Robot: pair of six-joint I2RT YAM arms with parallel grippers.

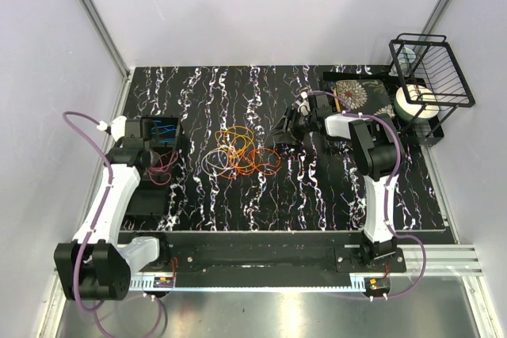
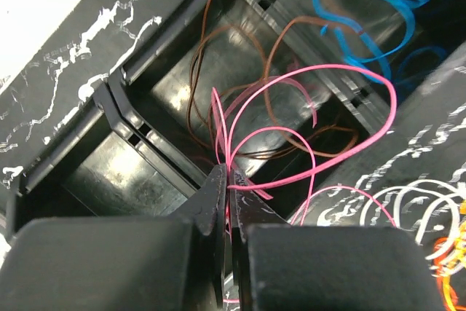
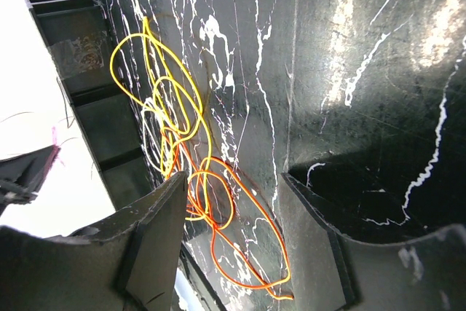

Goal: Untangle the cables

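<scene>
A tangle of cables [image 1: 238, 156] in orange, yellow and a pale colour lies mid-table. My left gripper [image 2: 227, 178] is shut on a pink cable [image 2: 320, 92], whose loops hang over a black compartment tray [image 2: 116, 107]. In the tray lie a brown cable [image 2: 211, 63] and a blue cable [image 2: 364, 20]. From above, the left gripper [image 1: 157, 154] sits at the tray's [image 1: 170, 126] left edge. My right gripper [image 1: 279, 131] hovers open just right of the tangle. In the right wrist view the right gripper [image 3: 233, 178] frames the orange cable [image 3: 251, 245] and the yellow cable [image 3: 156, 85], touching neither.
A black wire basket [image 1: 432, 69] stands at the back right with a white roll [image 1: 416, 104] under it and a floral box [image 1: 356, 93] beside it. White walls close the table's left, back and right sides. A second black tray [image 1: 146, 207] lies beside the left arm.
</scene>
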